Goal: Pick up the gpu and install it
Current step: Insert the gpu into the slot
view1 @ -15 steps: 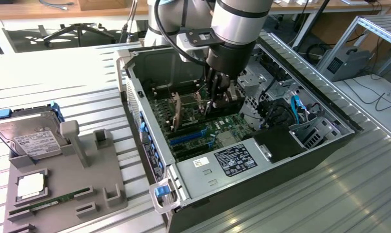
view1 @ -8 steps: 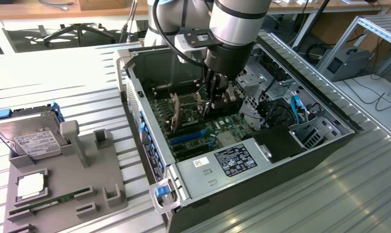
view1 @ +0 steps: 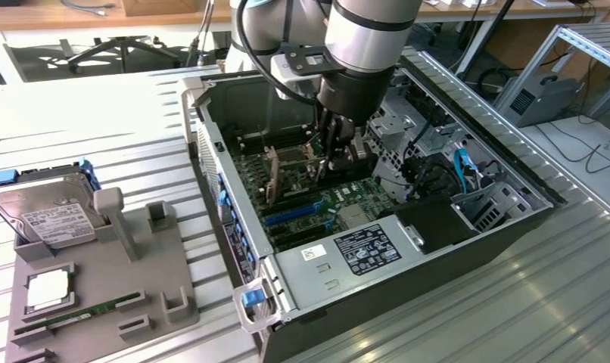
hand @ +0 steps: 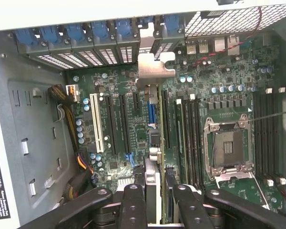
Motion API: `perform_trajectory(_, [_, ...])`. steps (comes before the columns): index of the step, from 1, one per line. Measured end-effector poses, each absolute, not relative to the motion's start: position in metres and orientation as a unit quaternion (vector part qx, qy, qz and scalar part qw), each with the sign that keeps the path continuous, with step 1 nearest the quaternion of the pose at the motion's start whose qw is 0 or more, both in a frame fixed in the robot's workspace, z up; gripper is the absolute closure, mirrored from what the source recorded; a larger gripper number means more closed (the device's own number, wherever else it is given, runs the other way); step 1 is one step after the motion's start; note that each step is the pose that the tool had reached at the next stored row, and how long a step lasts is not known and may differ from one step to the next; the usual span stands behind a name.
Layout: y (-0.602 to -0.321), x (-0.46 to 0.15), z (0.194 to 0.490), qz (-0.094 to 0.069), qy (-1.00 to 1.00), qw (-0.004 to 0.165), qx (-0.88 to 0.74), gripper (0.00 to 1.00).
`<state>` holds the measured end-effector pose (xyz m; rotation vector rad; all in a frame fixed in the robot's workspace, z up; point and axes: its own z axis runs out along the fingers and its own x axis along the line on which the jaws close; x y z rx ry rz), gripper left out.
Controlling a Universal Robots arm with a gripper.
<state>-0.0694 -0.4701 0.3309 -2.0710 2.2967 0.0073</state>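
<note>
While the hand [hand: 155,200] was clamped on the gpu [hand: 152,138], seemingly by its top edge above the motherboard [hand: 133,119], the thin card looked stiff, light and fragile.

Brightness: both views brightly lit, the exterior unevenly.
Glare: the ribbed silver metal table [view1: 547,302] shines pale, nearly washed out in the exterior view.
Shadow: the open black computer case [view1: 234,98] is dim inside its far wall.
Focus: the green motherboard [hand: 229,81] reads crisp; the black tool fingers [hand: 133,205] look soft.
</note>
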Motion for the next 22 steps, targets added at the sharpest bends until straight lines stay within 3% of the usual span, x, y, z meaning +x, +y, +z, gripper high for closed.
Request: perform_trajectory(22, [-0.4705, -0.0735, 0.3287, 0.002, 0.742, 0.024, -0.669, 0.73])
